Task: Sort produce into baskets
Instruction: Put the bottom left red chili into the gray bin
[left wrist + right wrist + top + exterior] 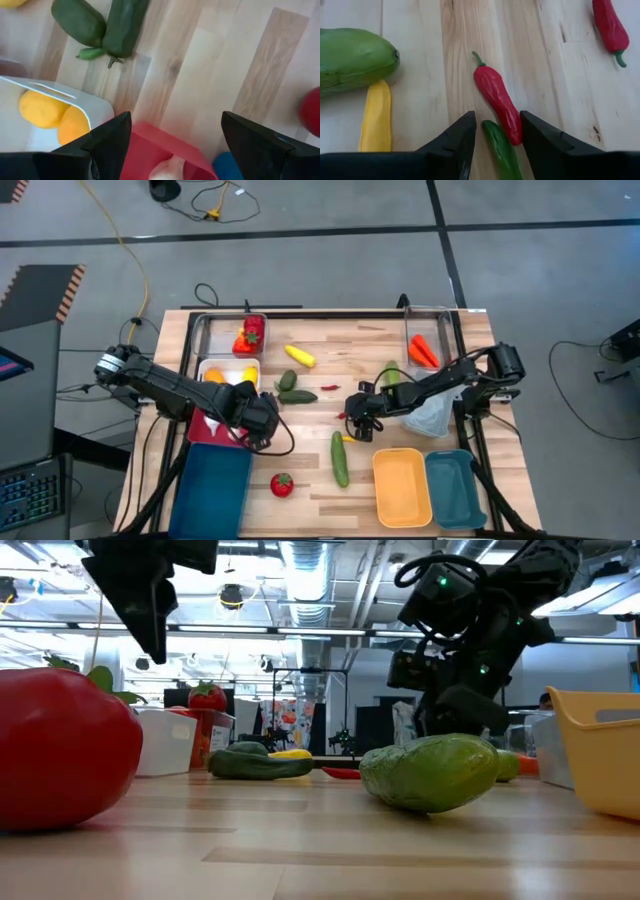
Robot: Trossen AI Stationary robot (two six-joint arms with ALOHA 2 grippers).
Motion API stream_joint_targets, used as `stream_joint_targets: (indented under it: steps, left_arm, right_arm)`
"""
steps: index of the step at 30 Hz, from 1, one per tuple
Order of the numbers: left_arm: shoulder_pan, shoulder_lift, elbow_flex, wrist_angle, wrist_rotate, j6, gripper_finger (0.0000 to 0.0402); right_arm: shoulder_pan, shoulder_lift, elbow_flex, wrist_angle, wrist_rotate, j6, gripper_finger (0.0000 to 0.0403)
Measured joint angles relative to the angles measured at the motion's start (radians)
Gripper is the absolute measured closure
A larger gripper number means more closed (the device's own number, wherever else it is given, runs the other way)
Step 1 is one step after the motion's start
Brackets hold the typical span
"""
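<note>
Overhead, table-level, two close wrist views — same table (320, 480).

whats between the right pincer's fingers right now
In the right wrist view, a red chilli and a small green chilli lie on the wooden table between the right pincer's fingers.

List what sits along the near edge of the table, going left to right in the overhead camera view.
Dark teal basket → red tomato → long green cucumber → orange-yellow basket → smaller teal basket.
</note>
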Motion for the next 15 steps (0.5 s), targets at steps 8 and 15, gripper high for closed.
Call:
stream_joint_targets:
  steps: [8,15]
  left_arm:
    - [0.027,0.0,0.0,0.0,0.0,0.01,0.0105]
    - [0.032,0.0,0.0,0.03,-0.005,0.046,0.0105]
  right_arm:
    - [0.001,-0.007,-0.001,0.009,-0.003,0.0,0.0291]
    - [0.003,-0.006,0.021,-0.009,0.0,-0.001,0.034]
